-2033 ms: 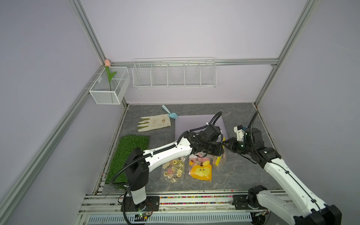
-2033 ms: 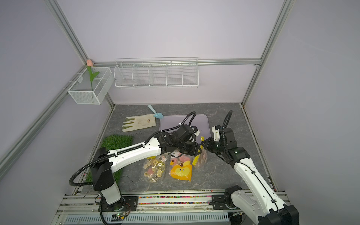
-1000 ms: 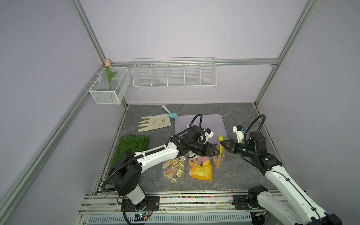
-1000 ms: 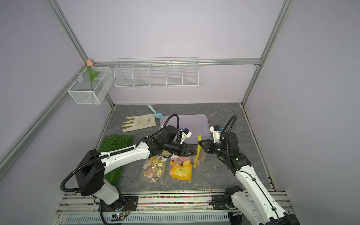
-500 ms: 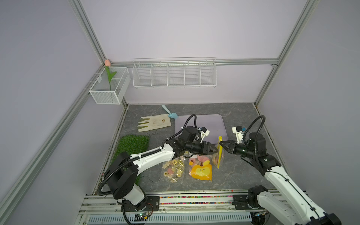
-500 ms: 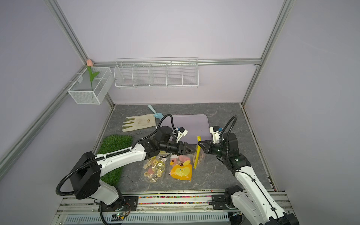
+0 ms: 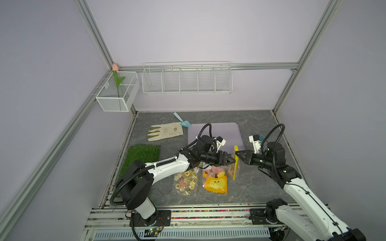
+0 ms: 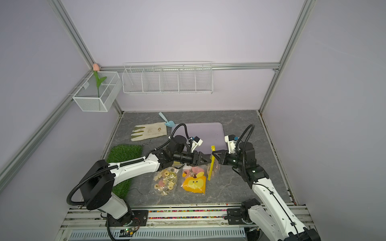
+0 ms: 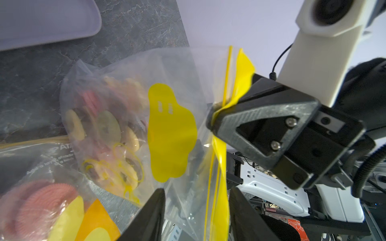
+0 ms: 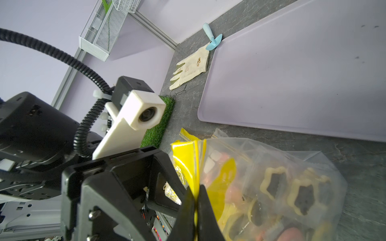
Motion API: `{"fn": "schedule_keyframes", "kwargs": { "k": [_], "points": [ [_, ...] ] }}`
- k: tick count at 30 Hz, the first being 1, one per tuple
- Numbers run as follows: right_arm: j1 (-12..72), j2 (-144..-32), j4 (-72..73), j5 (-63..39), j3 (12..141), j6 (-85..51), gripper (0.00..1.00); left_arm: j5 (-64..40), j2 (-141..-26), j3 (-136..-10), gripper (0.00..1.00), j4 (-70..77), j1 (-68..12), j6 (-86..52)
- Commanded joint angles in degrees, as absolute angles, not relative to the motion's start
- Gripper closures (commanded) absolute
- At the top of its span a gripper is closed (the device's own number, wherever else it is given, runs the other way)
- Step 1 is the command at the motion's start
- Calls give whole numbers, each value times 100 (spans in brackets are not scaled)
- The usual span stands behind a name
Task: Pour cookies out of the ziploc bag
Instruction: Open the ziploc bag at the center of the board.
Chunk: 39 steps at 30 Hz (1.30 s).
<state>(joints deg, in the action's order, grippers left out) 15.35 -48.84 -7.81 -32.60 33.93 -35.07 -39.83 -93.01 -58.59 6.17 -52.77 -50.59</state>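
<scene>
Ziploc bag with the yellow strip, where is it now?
In both top views the ziploc bag is held by its yellow strip in the right claw, just in front of the lilac tray, right of the orange-face bag.

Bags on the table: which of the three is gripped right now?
The yellow-zip bag, pinched at its strip by the right gripper and standing up; the cartoon-face bag and gold-flecked bag lie flat, ungripped.

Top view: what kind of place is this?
Probably a lab robot cell, not a home: aluminium frame with lilac walls, left arm and right arm on a rail, staged props like turf and glove.
</scene>
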Motion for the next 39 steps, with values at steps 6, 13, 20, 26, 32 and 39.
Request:
{"fn": "schedule_keyframes", "kwargs": {
  "k": [6,13,20,26,32,39],
  "points": [
    [1495,-4782,-497,-3322,3296,-3419,93,-4058,-9475,-5815,50,862,-5282,-5207],
    [1494,-4799,-450,-3312,3270,-3444,93,-4136,-9566,-5803,50,1118,-5334,-5368],
    [1492,-4792,-440,-3297,3252,-3445,93,-4140,-9694,-5806,51,1190,-5377,-5423],
    [1496,-4808,-654,-3046,3285,-3569,93,-4186,-9680,-5928,52,1154,-5577,-5482],
    [1498,-4821,-1066,-2511,3375,-3683,93,-4230,-9754,-6112,68,955,-5859,-5542],
    [1513,-4783,-1122,-2216,3371,-4091,92,-4008,-9645,-6208,74,575,-5923,-5464]
  ]
}}
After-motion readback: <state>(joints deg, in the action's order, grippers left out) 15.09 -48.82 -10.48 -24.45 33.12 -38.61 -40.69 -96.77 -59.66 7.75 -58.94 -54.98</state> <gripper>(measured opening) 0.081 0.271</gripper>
